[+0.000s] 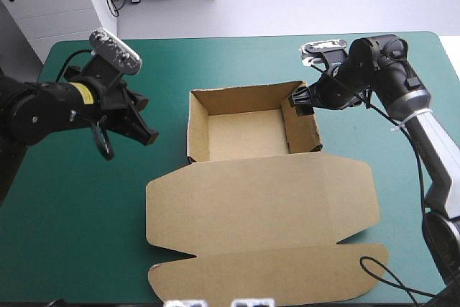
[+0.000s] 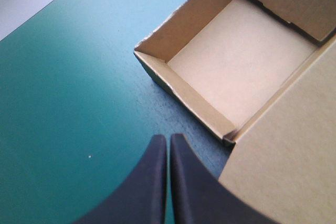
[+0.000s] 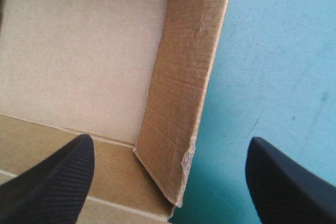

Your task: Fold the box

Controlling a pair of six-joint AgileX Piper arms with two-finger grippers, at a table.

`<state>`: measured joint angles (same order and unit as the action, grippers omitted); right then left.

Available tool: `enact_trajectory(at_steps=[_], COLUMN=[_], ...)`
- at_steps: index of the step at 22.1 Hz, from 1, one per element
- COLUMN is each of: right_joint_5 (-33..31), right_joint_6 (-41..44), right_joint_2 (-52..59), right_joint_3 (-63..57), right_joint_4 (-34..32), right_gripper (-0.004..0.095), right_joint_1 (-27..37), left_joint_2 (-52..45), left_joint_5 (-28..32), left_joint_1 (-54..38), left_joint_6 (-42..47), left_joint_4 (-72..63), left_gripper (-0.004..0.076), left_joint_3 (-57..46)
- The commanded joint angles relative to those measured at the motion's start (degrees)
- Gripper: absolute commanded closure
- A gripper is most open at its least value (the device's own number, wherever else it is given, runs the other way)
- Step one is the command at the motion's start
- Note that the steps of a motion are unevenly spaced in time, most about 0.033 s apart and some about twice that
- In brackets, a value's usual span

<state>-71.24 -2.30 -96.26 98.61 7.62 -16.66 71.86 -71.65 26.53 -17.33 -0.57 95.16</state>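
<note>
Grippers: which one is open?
The right gripper: its fingers stand wide apart, one either side of the box side wall. The left gripper is shut to a point over the teal-green cover beside the box.

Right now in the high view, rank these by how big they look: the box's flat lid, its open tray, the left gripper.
Largest: flat lid.
Next: open tray.
Smallest: left gripper, by a clear margin.
</note>
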Motion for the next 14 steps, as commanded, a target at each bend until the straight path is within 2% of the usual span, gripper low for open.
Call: enact_trajectory(at_steps=[1,5,10,14], right_joint_5=[0.83,0.99,1.65,1.65], right_joint_6=[-0.59,-0.59,-0.88,-1.22], right_joint_2=[2.95,2.95,2.61,0.47], right_joint_3=[1.76,1.76,1.65,1.65], right_joint_4=[-0.39,-1.07,-2.11,-2.2], right_gripper=[0.0184,0.0184,0.0184,0.0184], right_joint_1=[0.1,0.1,0.1,0.1], left_joint_2=[-5.78,-11.14,-22.41,-30.59], left_joint_5=[-2.17,-2.17,-1.71,2.55], left_joint_1=[0.43,0.43,0.43,0.43], left_joint_6=[-0.12,-0.12,4.07,7.36], left_joint_4=[-0.3,0.57,2.39,2.58], left_gripper=[0.0731,0.0731,0.0731,0.0731], left_joint_3=[-4.51,-12.94,-30.6,-43.69])
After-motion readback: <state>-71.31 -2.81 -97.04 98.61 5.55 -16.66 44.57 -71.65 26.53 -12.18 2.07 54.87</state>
